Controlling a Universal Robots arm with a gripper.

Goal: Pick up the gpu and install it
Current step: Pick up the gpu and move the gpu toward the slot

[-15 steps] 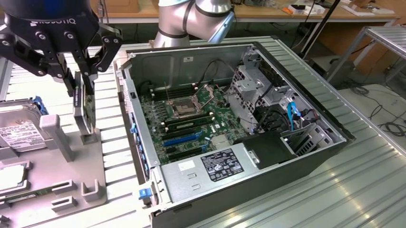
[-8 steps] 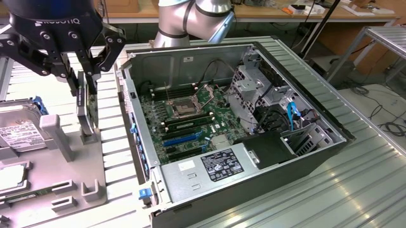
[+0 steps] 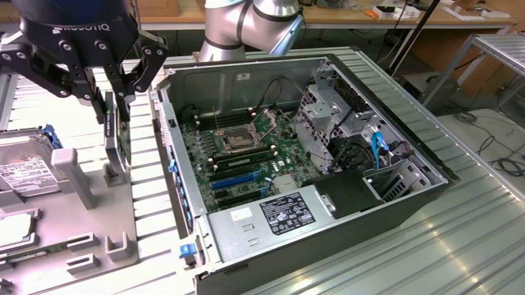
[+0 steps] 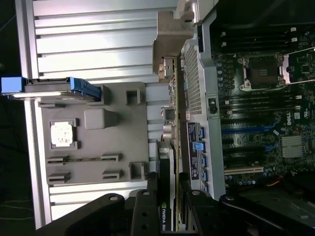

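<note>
Jaws opening around the thin black rectangular gpu card [image 3: 115,138], upright over the grey plastic holder tray [image 3: 90,212] beside the open computer case [image 3: 238,70]. Straight release, no twisting, I reckon.

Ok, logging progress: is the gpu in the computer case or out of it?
Out: the gpu stands on edge in the gripper, at the grey tray beside the open case.

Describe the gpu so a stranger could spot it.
Find the open computer case; on the exterior view's left sits a grey tray. The gpu stands on edge there, between the fingers of the end effector. Unlike the silver labelled hard drive, it's thin and black.
</note>
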